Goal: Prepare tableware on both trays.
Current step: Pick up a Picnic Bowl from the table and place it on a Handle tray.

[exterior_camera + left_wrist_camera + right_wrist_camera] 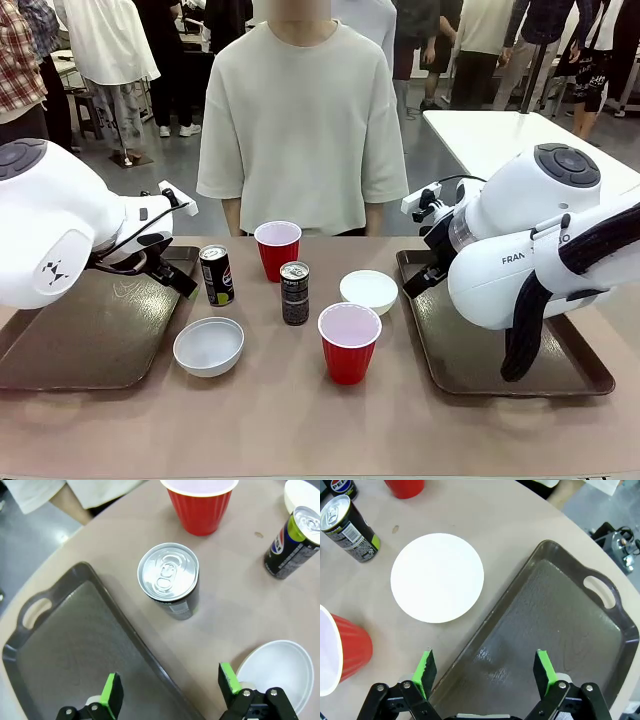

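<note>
The slim can (169, 580) just ahead of my left gripper (170, 687) stands upright on the table (300, 420) beside the left tray (60, 650), its tab unbroken. I judge it full and weighty, with a stiff but slick wall; I would clamp it squarely across the mid-body. The white bowl (437, 577) ahead of my right gripper (485, 670) sits just off the right tray (560, 625); it looks rigid, probably light and too broad to span, so one finger goes inside the rim and one outside. The red cups (349, 342) look thin and squashable; a gentle pinch on the wall below the lip should do. All six pieces stand between the trays, the second can (294, 293) and second bowl (208, 346) among them, with none on either tray yet. Both my grippers gape wide, holding nothing.
</note>
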